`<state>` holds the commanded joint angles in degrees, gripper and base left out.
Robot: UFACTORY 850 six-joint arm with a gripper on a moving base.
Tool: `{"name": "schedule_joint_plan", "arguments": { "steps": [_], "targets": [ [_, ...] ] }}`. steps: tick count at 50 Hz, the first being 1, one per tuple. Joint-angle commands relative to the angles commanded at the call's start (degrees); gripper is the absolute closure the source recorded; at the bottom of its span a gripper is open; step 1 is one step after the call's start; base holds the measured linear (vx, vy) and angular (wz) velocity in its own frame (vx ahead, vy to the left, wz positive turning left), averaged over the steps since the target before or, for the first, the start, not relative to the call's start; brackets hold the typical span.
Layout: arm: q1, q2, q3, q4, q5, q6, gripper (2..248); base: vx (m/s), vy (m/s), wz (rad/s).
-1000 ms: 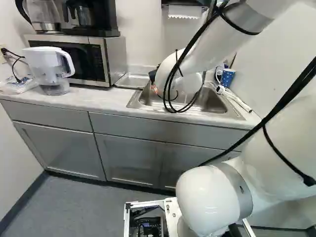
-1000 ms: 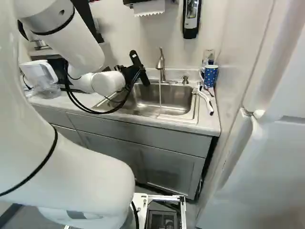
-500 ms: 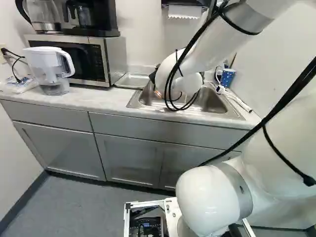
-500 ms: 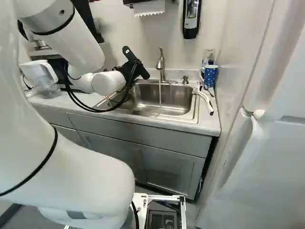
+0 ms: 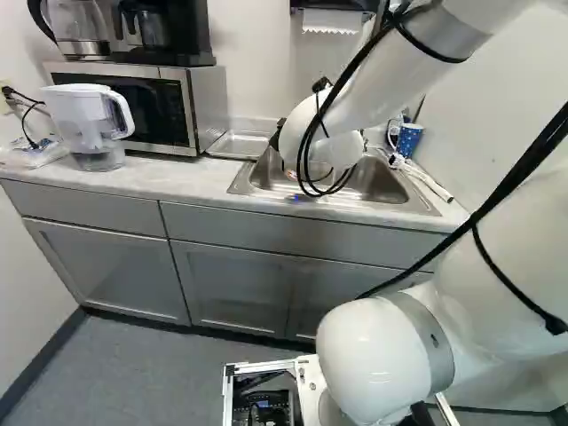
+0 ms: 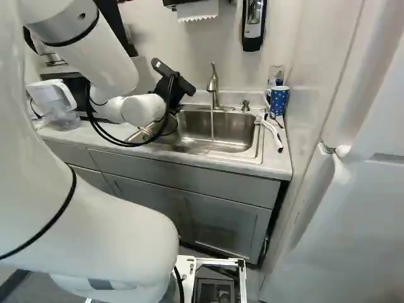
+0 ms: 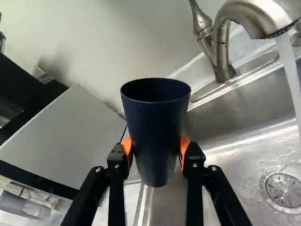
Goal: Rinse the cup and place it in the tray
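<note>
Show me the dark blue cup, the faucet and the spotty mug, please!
Dark blue cup (image 7: 156,134): wrist view, on the middle of its outer side.
Faucet (image 7: 251,15): wrist view, on its curved spout.
Spotty mug (image 6: 279,101): right base view, on its dotted side.

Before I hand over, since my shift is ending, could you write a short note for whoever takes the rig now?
Gripper: shut on the dark blue cup, pads on opposite sides.
Cup: over the near edge of the sink, beside the running water, not under it.
Tray: on the counter, between microwave and sink.
Done: cup gripped; whether it has been rinsed, I cannot tell.
Left: rinse if needed, then place it in the tray.
</note>
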<state>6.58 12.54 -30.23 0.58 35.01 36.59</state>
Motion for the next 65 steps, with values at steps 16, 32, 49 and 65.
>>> {"name": "schedule_joint_plan", "arguments": {
  "steps": [16, 32, 49, 65],
  "targets": [
    [0.0, 0.0, 0.0, 0.0, 0.0, -9.57, 133, 0.0, 0.0, 0.0],
    [0.0, 0.0, 0.0, 0.0, 0.0, -19.1, 133, 0.0, 0.0, 0.0],
    [0.0, 0.0, 0.0, 0.0, 0.0, -29.35, 133, 0.0, 0.0, 0.0],
    [0.0, 0.0, 0.0, 0.0, 0.0, -35.07, 133, 0.0, 0.0, 0.0]
  ]
}}
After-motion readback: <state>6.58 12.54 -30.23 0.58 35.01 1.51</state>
